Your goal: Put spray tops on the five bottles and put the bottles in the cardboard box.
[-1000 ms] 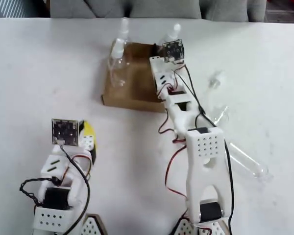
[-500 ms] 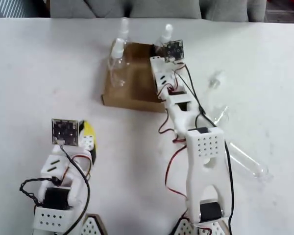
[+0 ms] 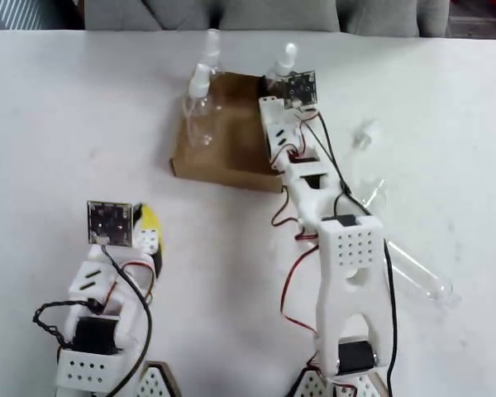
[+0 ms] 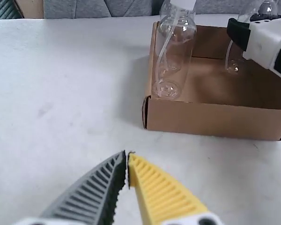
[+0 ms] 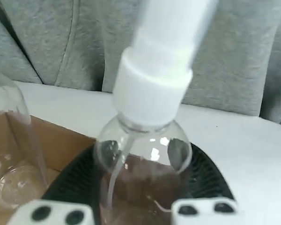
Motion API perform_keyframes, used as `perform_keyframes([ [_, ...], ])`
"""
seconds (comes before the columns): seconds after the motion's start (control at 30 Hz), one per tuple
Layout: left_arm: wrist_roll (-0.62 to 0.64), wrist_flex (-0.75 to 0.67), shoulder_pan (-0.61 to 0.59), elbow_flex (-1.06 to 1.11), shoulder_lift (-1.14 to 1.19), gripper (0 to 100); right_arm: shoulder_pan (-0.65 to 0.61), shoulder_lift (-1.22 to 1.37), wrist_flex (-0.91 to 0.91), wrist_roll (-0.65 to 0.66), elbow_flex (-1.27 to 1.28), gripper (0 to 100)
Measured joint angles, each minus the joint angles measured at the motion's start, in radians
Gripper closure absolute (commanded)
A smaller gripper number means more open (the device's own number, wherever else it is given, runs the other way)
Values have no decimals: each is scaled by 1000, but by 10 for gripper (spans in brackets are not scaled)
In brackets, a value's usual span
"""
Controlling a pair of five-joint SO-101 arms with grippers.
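Bottle (image 5: 139,192) with its white spray top (image 5: 154,89) is clamped upright between the black fingers of my right gripper (image 5: 141,157), at the far right corner of the cardboard box (image 3: 231,161). A second bottle (image 4: 172,51) stands in the box's far left corner. My left gripper (image 4: 127,163) is pressed closed on nothing, low over the table (image 3: 74,124). A third bottle (image 3: 415,270) lies beside my right arm.

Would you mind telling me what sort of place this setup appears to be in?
Probably a home or lounge-style room used as a makeshift robot workspace: grey upholstered cushions sit right behind the white table, which carries a cardboard box.
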Motion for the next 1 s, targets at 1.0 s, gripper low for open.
perform_keyframes([
  [1.0,0,0,0,0,0,977,-46,-58,-80,-20,81,965],
])
